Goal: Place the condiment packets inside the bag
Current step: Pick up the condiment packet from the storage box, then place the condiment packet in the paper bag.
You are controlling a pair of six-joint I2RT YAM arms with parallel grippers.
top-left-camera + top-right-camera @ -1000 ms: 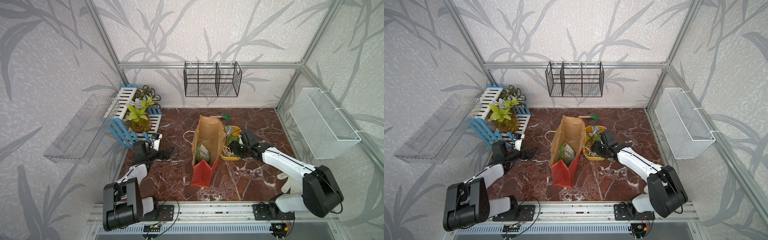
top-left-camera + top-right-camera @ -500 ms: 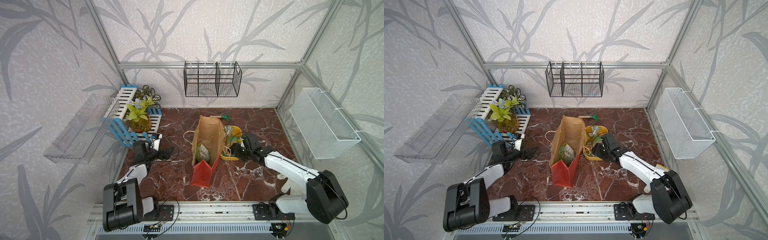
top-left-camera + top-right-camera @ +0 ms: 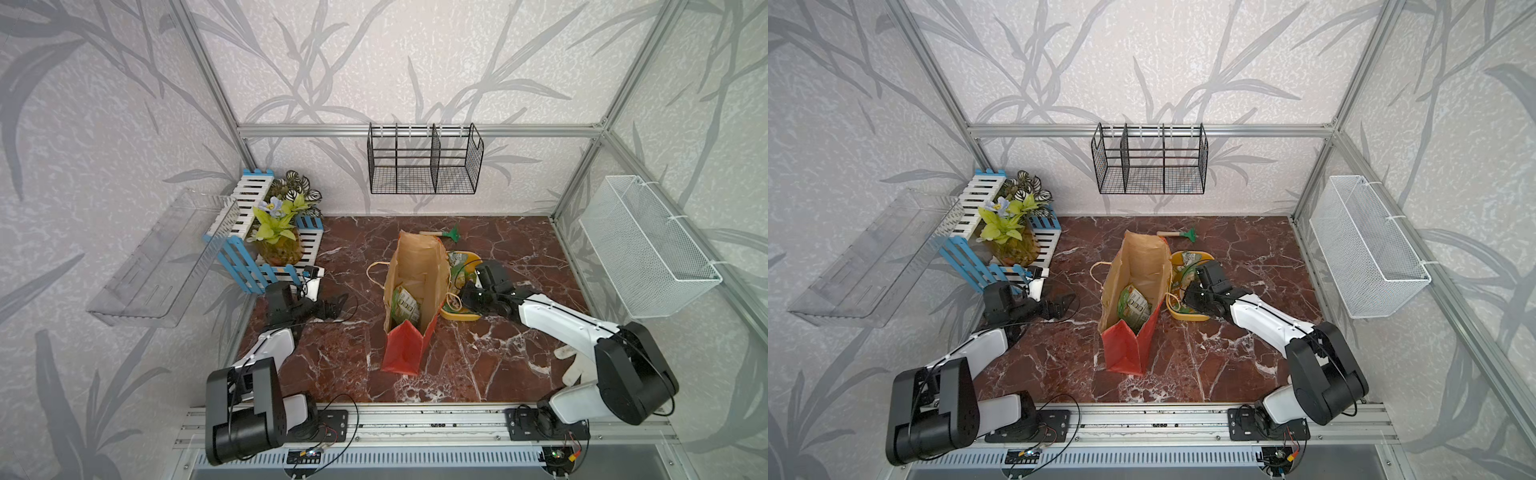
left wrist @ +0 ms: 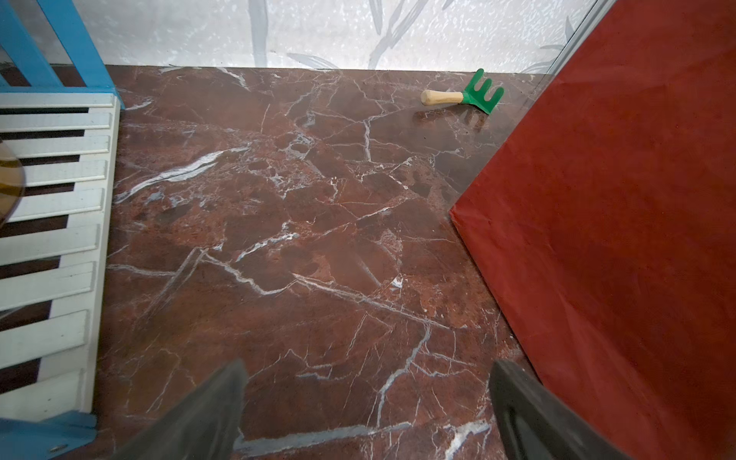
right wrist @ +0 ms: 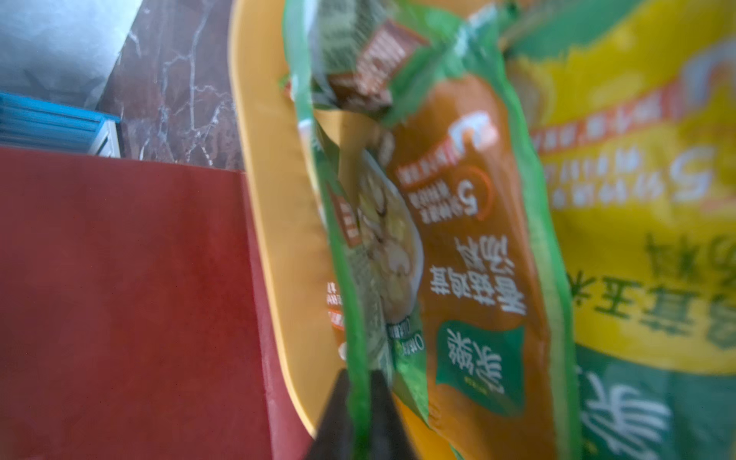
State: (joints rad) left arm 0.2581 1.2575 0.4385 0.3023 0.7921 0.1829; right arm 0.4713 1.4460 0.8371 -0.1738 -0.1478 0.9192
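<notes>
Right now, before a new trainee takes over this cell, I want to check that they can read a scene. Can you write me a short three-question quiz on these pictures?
1. True or false: the left pincer stands open over the table and holds nothing.
2. What is the right pincer shut on? A) a cord handle B) the rim of a green-edged orange packet C) the green rake
3. Fill in: one green packet already lies inside the red ____.
Key: 1 true; 2 B; 3 bag.
</notes>
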